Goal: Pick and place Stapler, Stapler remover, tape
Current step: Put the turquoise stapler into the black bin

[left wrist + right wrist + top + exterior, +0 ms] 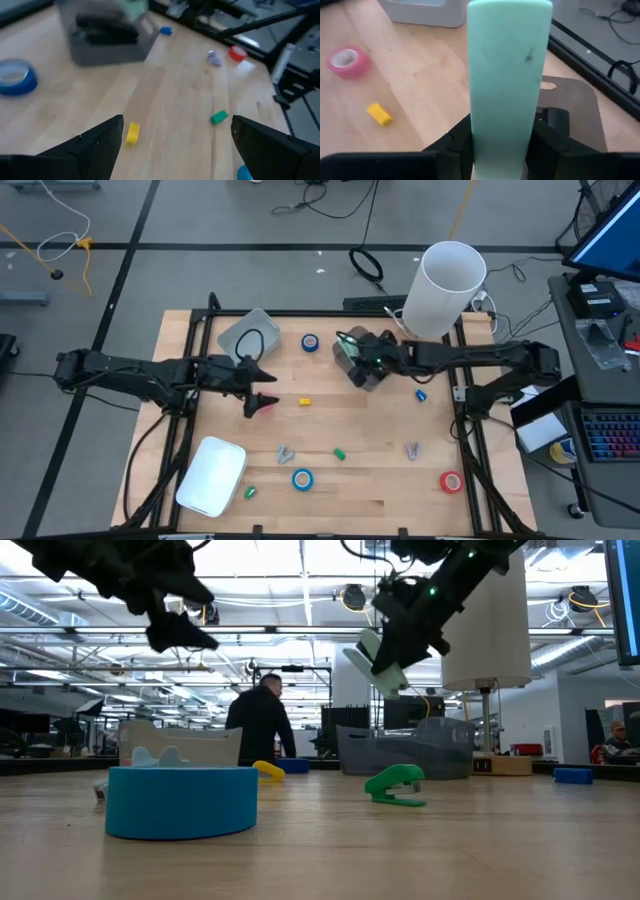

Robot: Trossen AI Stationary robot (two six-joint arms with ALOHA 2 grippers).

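Note:
My right gripper [352,358] is shut on a pale mint-green stapler [506,75], high over the table's far middle, above a grey bin [368,376]. My left gripper [262,392] hovers open over the table's left half and holds nothing; its fingers stand wide apart [175,135]. A pink tape roll [263,406] lies flat just below it. Other tape rolls lie flat: blue [310,341], blue [302,478] and red [451,481]. Two small grey staple removers [285,453] [412,450] rest near the front. My right gripper pinches the stapler's two long sides [475,135] between its two fingers, near one end. The stapler's length runs crosswise to the fingers. It is lifted clear of the table and tilts downward [380,658].
A grey tray with a black cable [248,332] sits far left and a white tray [212,475] near left. Small objects lie about: yellow [304,401], green [340,452], green [250,492], blue [421,394]. A white cylinder [445,288] stands at the far right edge.

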